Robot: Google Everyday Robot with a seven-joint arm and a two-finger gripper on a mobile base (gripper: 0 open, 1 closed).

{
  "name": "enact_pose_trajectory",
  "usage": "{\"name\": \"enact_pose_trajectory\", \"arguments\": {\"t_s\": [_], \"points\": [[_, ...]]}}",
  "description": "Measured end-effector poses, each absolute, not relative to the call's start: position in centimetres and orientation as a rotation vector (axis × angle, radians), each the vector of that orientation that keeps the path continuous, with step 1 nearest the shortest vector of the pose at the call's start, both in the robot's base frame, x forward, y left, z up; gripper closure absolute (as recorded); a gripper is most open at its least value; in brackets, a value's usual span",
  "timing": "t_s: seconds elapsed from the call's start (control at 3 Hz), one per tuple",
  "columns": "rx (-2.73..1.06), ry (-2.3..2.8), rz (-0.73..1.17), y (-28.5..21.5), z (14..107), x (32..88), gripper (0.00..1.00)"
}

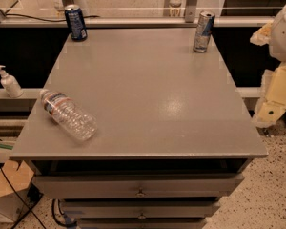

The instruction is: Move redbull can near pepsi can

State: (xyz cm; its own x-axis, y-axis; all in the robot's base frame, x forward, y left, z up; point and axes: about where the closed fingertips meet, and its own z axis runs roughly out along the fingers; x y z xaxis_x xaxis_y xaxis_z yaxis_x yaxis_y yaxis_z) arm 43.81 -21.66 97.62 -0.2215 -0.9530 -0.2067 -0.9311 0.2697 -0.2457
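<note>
The redbull can, slim and silver with blue panels, stands upright at the far right corner of the grey table. The pepsi can, wider and dark blue, stands upright at the far left corner. The two cans are far apart, nearly the table's whole width. My arm and gripper show as white and cream parts at the right edge of the view, beside the table's right side and off its top. The gripper is well away from both cans and holds nothing that I can see.
A clear plastic water bottle lies on its side near the table's front left. A white pump bottle stands on a ledge to the left. Drawers sit under the tabletop. A rail runs behind the table.
</note>
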Motion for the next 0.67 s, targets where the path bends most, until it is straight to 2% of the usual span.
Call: {"name": "enact_pose_trajectory", "arguments": {"t_s": [0.67], "points": [[-1.719,2.14,-0.086,-21.2,98.0,46.3,0.0]]}}
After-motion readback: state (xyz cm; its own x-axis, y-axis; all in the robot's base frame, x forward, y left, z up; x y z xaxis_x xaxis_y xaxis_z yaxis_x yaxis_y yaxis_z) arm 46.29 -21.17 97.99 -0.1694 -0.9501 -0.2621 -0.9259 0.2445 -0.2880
